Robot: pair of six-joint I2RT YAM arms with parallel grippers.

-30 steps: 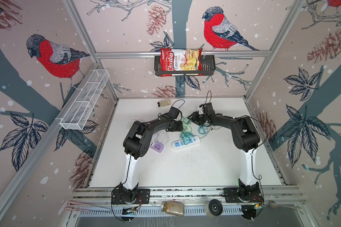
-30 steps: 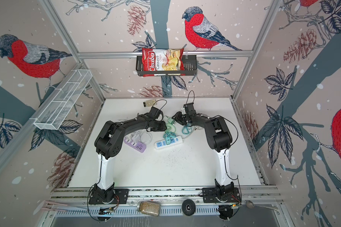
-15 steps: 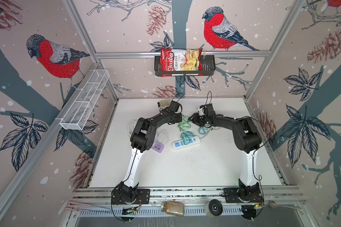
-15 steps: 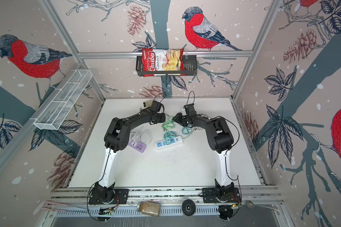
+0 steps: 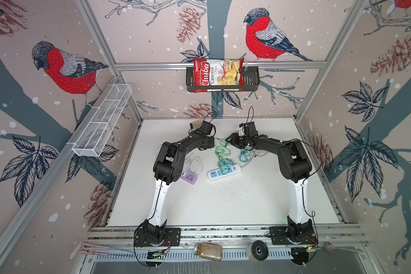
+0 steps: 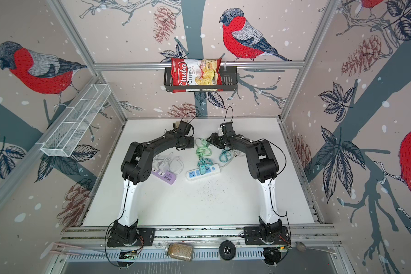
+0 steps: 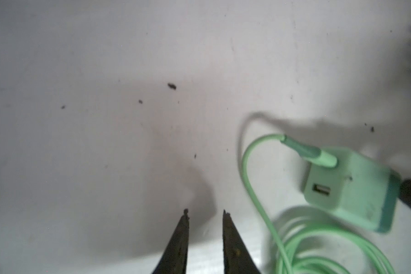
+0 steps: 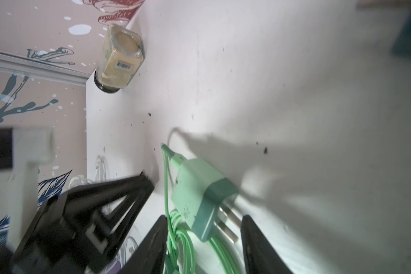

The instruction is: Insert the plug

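A light green plug (image 8: pixel 199 192) with two metal prongs lies on the white table, its green cable (image 8: pixel 183 242) coiled beside it. My right gripper (image 8: pixel 204 217) is open, one finger on each side of the prong end, and I see no contact. My left gripper (image 7: pixel 205 212) hovers just beside the plug (image 7: pixel 349 187), its jaws a small gap apart with nothing between them. In both top views the grippers (image 5: pixel 211 142) (image 5: pixel 228 140) face each other across the plug (image 5: pixel 222 142). The white power strip (image 5: pixel 224 171) lies nearer the front with a teal plug in it.
A purple power strip (image 5: pixel 189 178) with white cables lies under the left arm. A teal cable (image 5: pixel 244 154) is coiled under the right arm. A jar (image 8: pixel 120 59) lies at the back edge of the table (image 5: pixel 223 204). Dark crumbs are scattered in front of the white strip.
The left arm has folded in, with its gripper moved toward the back of the table, beside the green plug. The right gripper stays at the plug.
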